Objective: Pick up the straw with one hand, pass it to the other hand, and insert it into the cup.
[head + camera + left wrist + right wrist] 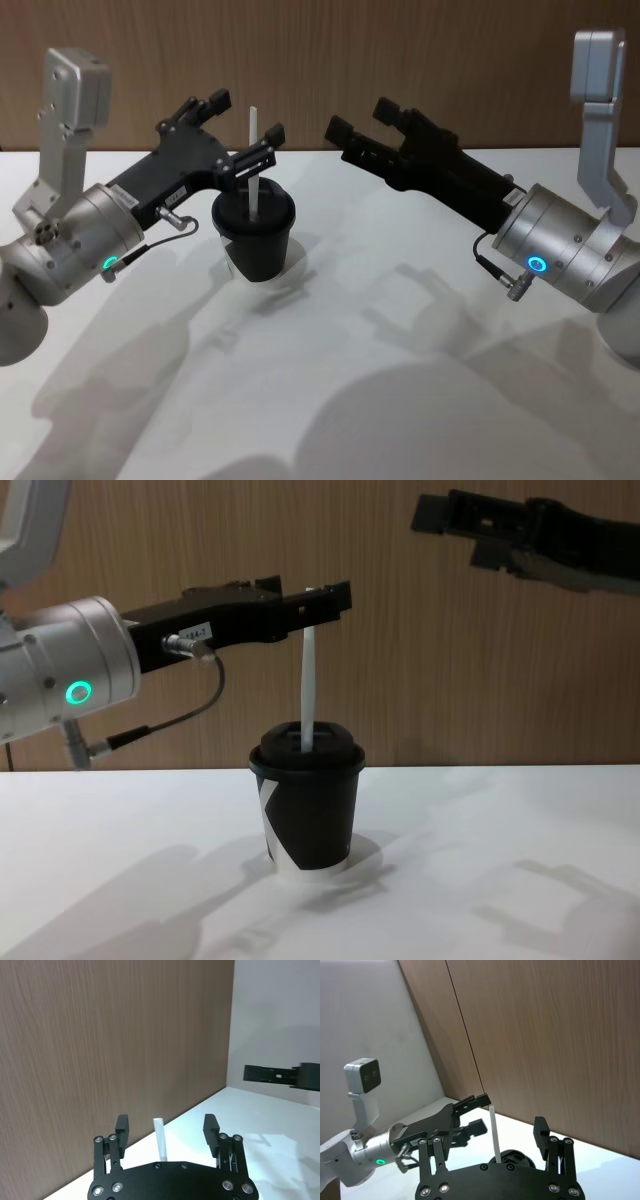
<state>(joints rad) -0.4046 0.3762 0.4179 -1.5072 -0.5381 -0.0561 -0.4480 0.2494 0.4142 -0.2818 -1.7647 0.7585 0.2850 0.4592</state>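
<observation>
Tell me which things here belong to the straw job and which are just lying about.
Job: straw standing in the cup; left claw open around the straw; right claw open, held off to the side.
Lying about: nothing on the table.

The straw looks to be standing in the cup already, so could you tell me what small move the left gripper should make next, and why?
Probably draw the left gripper back toward its own side, away from the straw. Its fingers are open either side of the straw, which stands in the lid of the cup.

A white table (400, 400) is carrying 1 black cup (255, 235), which is standing upright on it, near the wooden wall (400, 60) running behind the table.
</observation>
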